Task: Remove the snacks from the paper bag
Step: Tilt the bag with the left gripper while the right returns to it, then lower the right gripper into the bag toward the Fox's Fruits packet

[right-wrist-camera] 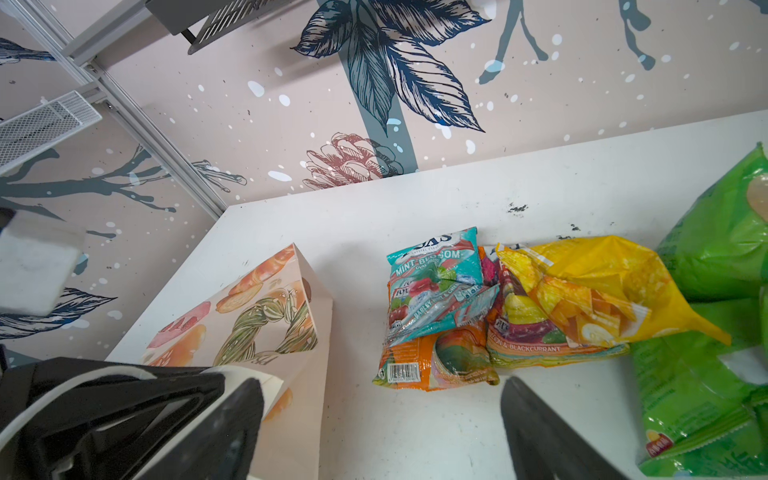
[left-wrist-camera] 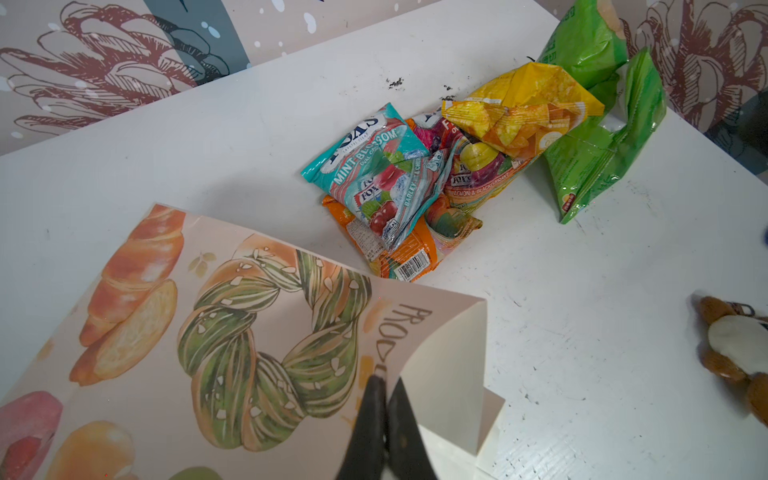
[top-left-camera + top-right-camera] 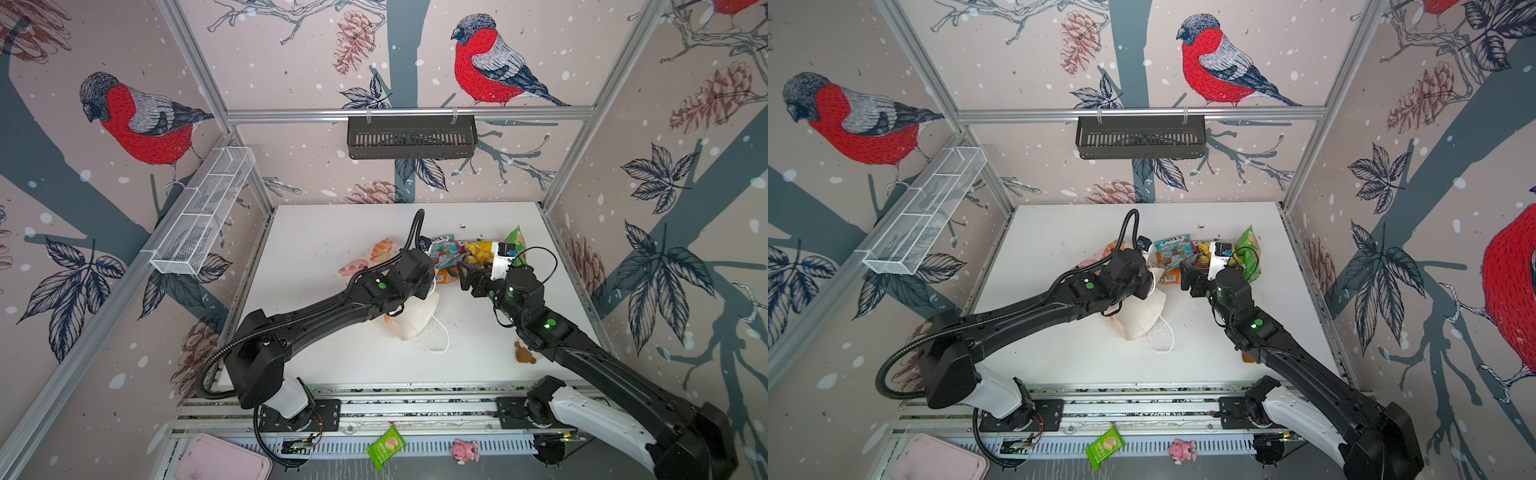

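Observation:
The paper bag point(image 2: 208, 332) is held up over the white table, pastry prints up, and shows in both top views point(image 3: 411, 322) point(image 3: 1140, 322) under the left arm. My left gripper point(image 2: 385, 380) is shut on the bag's rim beside its open mouth. The snacks point(image 3: 457, 255) lie in a pile on the table just outside the bag: a teal packet point(image 2: 374, 174), an orange one point(image 2: 415, 253), a purple one point(image 2: 478, 178), a yellow one point(image 2: 528, 108) and a green one point(image 2: 598, 141). My right gripper point(image 1: 380, 388) hovers open high above the table, holding nothing.
A brown plush toy point(image 3: 524, 353) lies by the right arm. A green wafer packet point(image 3: 385, 451), a pink pig toy point(image 3: 465, 451) and a pink tray point(image 3: 224, 459) sit at the front. A white mesh basket point(image 3: 203, 212) and a black basket point(image 3: 411, 137) hang on the walls.

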You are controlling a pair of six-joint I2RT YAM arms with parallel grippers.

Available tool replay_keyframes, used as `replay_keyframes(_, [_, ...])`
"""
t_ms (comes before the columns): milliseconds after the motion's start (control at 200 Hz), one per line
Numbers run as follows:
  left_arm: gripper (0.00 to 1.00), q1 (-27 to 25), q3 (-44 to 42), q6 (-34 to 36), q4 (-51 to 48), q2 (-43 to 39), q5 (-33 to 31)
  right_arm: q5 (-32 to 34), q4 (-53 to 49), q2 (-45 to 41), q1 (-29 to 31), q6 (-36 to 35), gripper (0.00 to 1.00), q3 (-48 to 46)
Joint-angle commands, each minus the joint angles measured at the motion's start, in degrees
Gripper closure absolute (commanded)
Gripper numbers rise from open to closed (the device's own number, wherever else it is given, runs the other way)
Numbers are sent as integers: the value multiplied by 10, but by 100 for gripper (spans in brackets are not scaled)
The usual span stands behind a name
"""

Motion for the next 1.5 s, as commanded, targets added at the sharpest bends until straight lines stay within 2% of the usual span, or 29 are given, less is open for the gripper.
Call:
replay_keyframes(0, [100,0,2,-23,-5,-1,-56,-11,27,3,-1,0,10,-8])
replay_keyframes(115, [100,8,-17,-8,13,-15,-66,-34,43,10,1,6,11,-22])
replay_keyframes(290, [100,46,-24,-4,34,-28,-30,-74,101,19,26,26,15,-59])
replay_keyframes(510, [100,75,-17,20,52,-24,21,-50,175,50,103,37,15,-83])
replay_keyframes(791, [100,85,5,44,27,-19,36,-35,298,137,196,17,12,-75])
replay_keyframes(916, [100,86,13,46,22,-22,46,-32,318,184,213,22,12,-61])
replay_keyframes(1216, [100,88,28,55,1,-34,51,-74,377,280,227,23,27,-31])
replay_keyframes(1491, [100,89,22,68,-4,-47,45,-73,395,345,228,17,36,-8])
